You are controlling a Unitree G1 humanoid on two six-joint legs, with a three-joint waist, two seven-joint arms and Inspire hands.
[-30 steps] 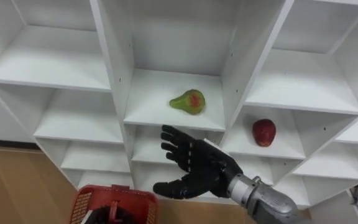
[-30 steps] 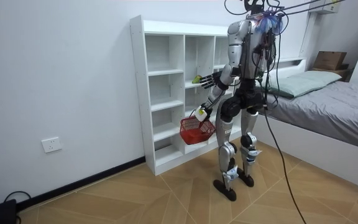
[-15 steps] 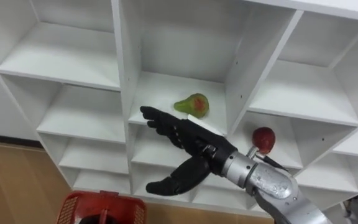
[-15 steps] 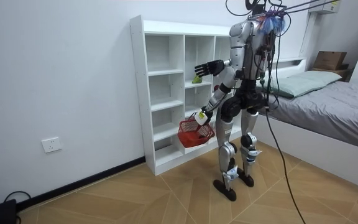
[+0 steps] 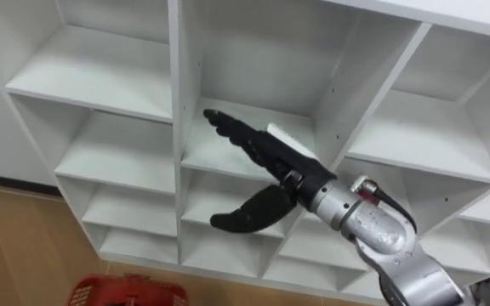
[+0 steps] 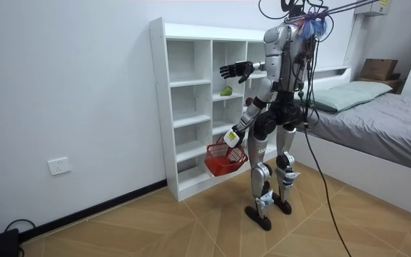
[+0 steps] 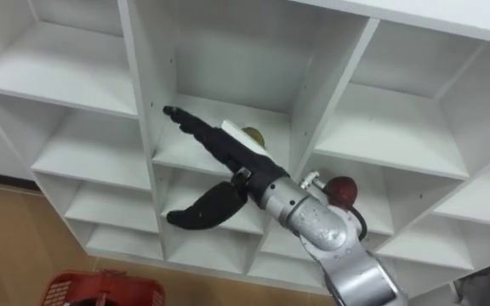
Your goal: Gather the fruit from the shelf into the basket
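The green pear (image 7: 252, 134) lies in the closet's (image 5: 179, 76) middle compartment, near its right wall, half hidden behind the right hand (image 5: 266, 153). That hand's fingers are straight and spread, holding nothing. A red apple (image 7: 341, 190) sits in the compartment to the lower right. The left hand (image 6: 232, 135) grips the red basket (image 6: 225, 158) by its handle.
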